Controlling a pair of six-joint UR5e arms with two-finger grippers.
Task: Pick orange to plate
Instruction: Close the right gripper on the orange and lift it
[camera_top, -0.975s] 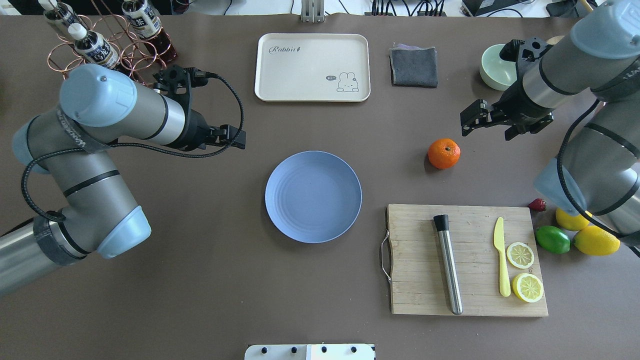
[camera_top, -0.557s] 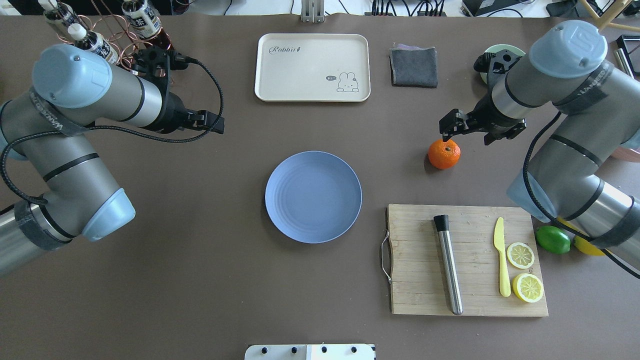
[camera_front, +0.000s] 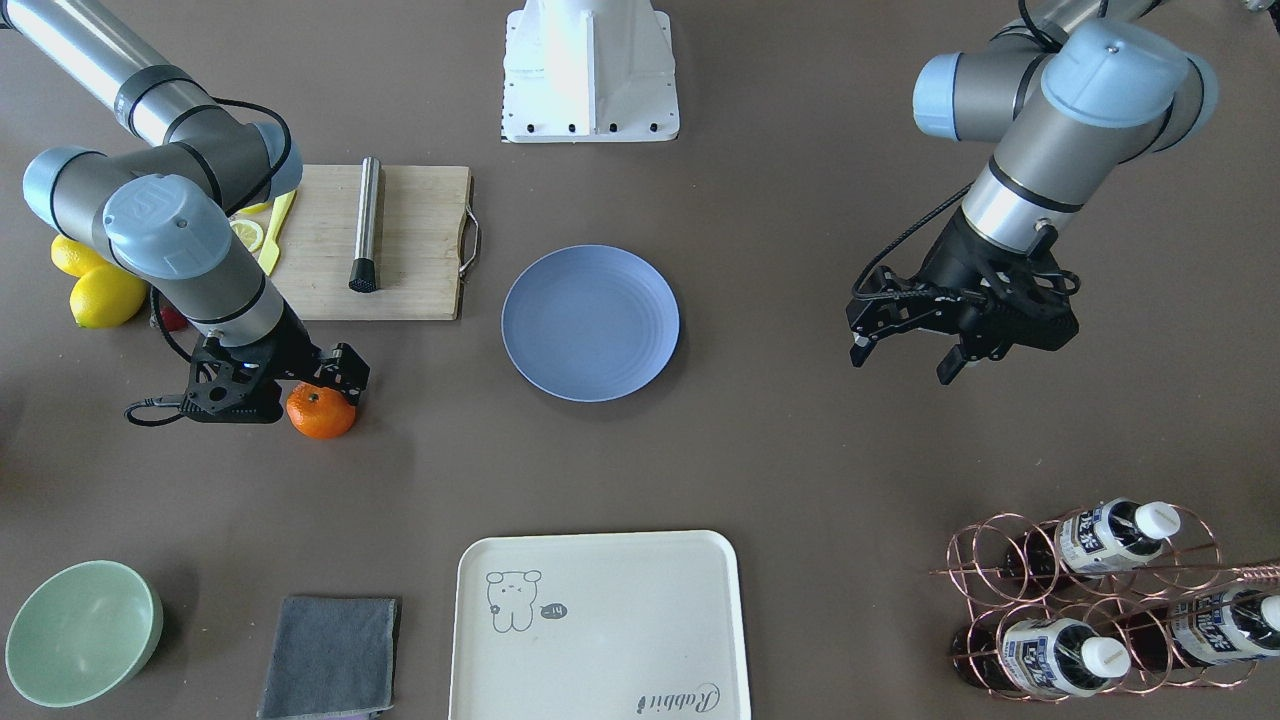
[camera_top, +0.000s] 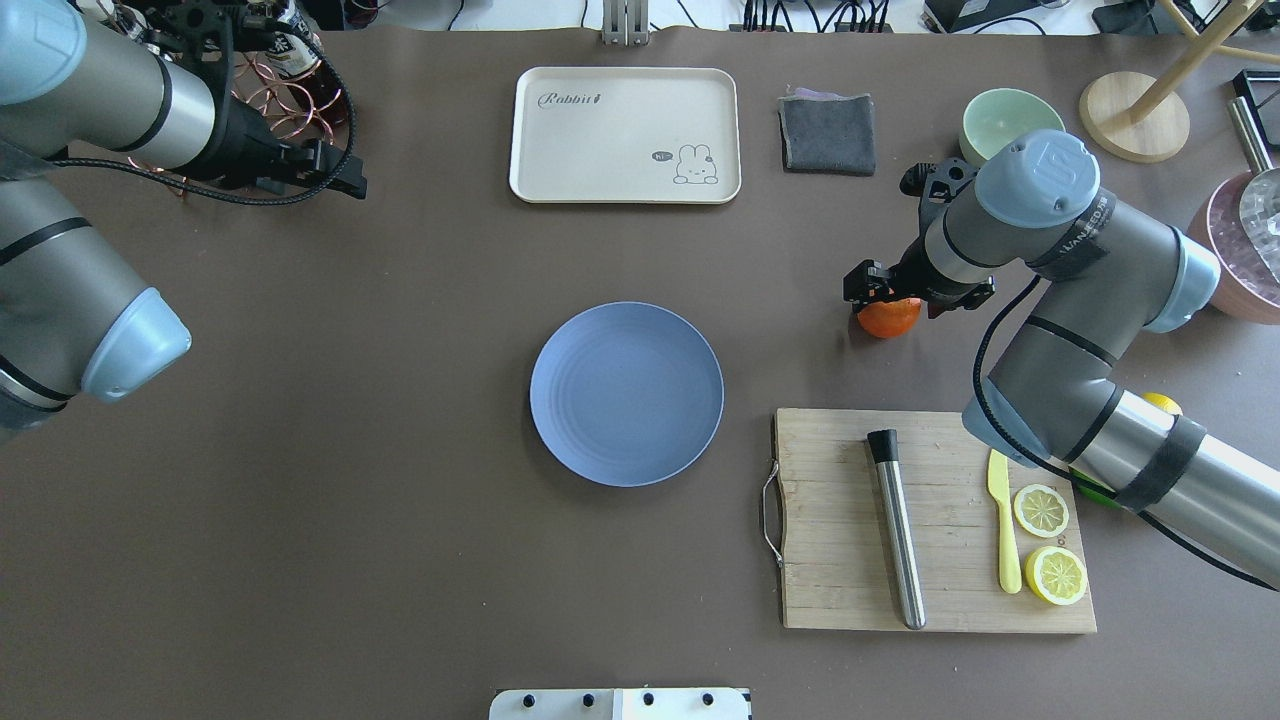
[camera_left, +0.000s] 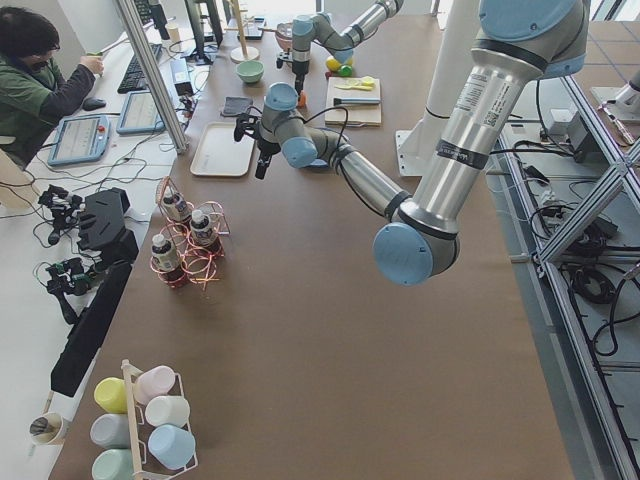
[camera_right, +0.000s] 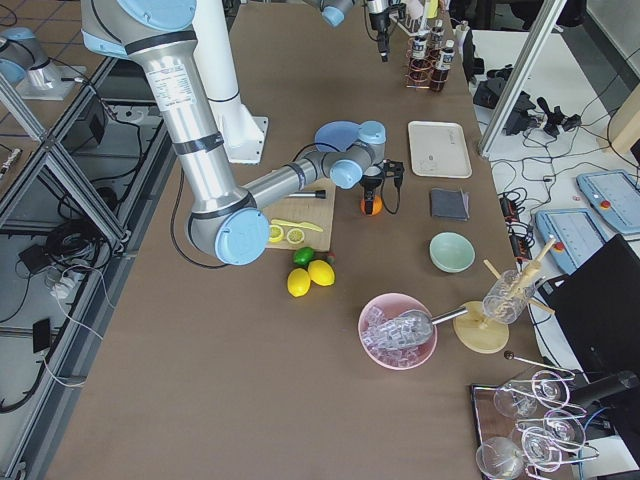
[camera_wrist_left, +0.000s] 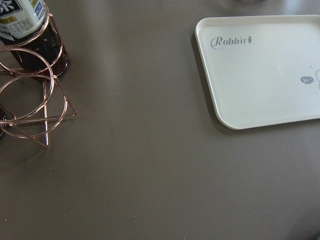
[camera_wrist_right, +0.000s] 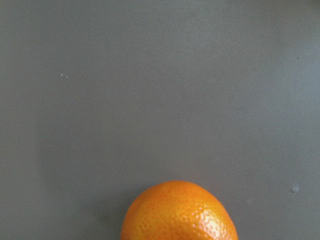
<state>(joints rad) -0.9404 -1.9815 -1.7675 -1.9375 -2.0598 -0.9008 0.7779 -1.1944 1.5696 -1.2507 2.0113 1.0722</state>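
Note:
The orange (camera_top: 888, 319) rests on the brown table, to the right of the periwinkle plate (camera_top: 626, 394), which holds nothing. My right gripper (camera_top: 900, 298) is lowered right over the orange, open, with one finger on each side of it; whether they touch the fruit I cannot tell. The front-facing view shows the orange (camera_front: 320, 412) poking out below that gripper (camera_front: 290, 390). Only the orange's top (camera_wrist_right: 180, 212) shows in the right wrist view. My left gripper (camera_front: 902, 356) hangs open and holds nothing, far off near the bottle rack (camera_front: 1090, 590).
A cutting board (camera_top: 840, 560) in front of the orange carries a steel rod (camera_top: 897, 530), a yellow knife (camera_top: 1003, 525) and lemon slices (camera_top: 1040, 510). A cream tray (camera_top: 625, 135), grey cloth (camera_top: 827, 132) and green bowl (camera_top: 1000, 118) line the far edge. Lemons (camera_front: 100, 295) lie near the right arm.
My right gripper has swung left and come down from beside the orange to right over it. My left arm has pulled back toward the far left corner by the bottle rack.

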